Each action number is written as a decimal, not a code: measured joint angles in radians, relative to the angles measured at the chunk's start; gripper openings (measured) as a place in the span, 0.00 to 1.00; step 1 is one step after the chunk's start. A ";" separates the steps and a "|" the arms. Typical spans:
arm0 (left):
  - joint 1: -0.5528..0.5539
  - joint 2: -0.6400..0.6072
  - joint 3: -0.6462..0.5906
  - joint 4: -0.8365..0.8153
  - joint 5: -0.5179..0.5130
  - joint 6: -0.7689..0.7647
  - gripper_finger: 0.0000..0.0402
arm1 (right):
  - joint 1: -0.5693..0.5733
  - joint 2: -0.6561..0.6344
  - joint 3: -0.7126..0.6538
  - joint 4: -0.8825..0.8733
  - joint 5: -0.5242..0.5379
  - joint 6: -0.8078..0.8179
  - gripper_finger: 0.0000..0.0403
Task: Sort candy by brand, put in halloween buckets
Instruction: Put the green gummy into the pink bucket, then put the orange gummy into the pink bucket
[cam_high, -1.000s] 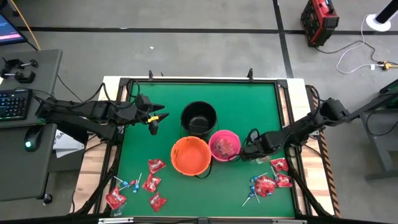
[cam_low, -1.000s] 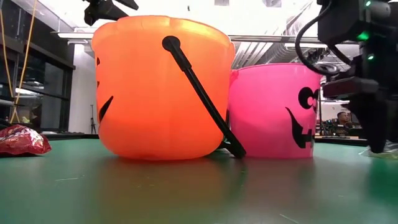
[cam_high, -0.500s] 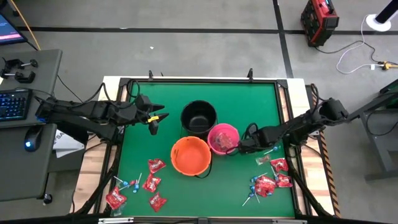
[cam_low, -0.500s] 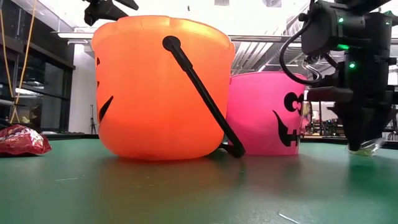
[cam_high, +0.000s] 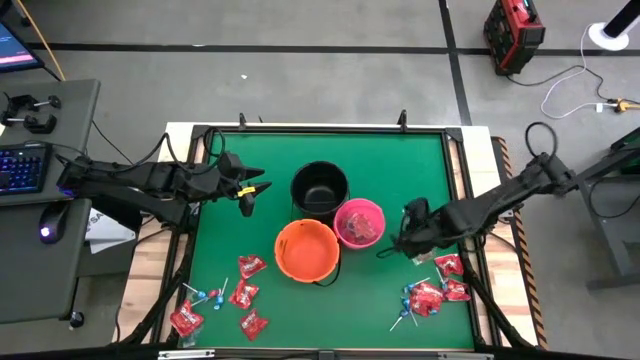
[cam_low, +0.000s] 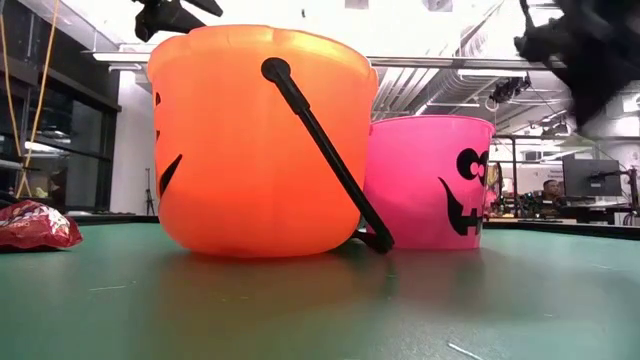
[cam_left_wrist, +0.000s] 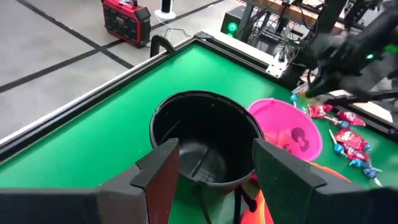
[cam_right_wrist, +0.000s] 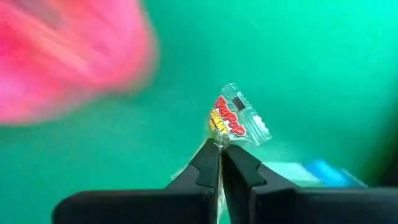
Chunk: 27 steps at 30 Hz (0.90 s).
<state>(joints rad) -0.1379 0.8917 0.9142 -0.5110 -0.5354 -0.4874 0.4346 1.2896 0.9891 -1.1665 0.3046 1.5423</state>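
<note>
The right hand (cam_right_wrist: 220, 151), just beside the pink bucket (cam_high: 359, 222), pinches a Ring Pop wrapper (cam_right_wrist: 239, 121) by its edge, so it should clear the rim before letting go, while the left hand (cam_left_wrist: 214, 163) waits spread near the black bucket (cam_left_wrist: 208, 138).

Black bucket (cam_left_wrist: 208, 146) between parted fingers (cam_left_wrist: 163, 177)

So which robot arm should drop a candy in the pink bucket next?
The right. Its end effector is already pinched shut on a wrapped candy beside the pink bucket. The left end effector hangs open by the black bucket.
</note>
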 joint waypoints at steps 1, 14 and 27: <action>0.000 0.000 0.000 0.000 0.000 -0.009 0.49 | -0.003 -0.014 0.022 0.063 0.081 -0.011 0.01; 0.000 0.000 0.000 0.000 0.000 -0.033 0.49 | -0.175 0.071 0.073 0.465 0.036 -0.373 0.07; 0.000 0.000 0.000 0.000 0.001 -0.033 0.49 | -0.200 0.046 0.182 0.181 -0.149 -0.461 0.55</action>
<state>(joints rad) -0.1379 0.8917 0.9142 -0.5114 -0.5344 -0.5205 0.2344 1.3358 1.1716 -0.9854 0.1554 1.0816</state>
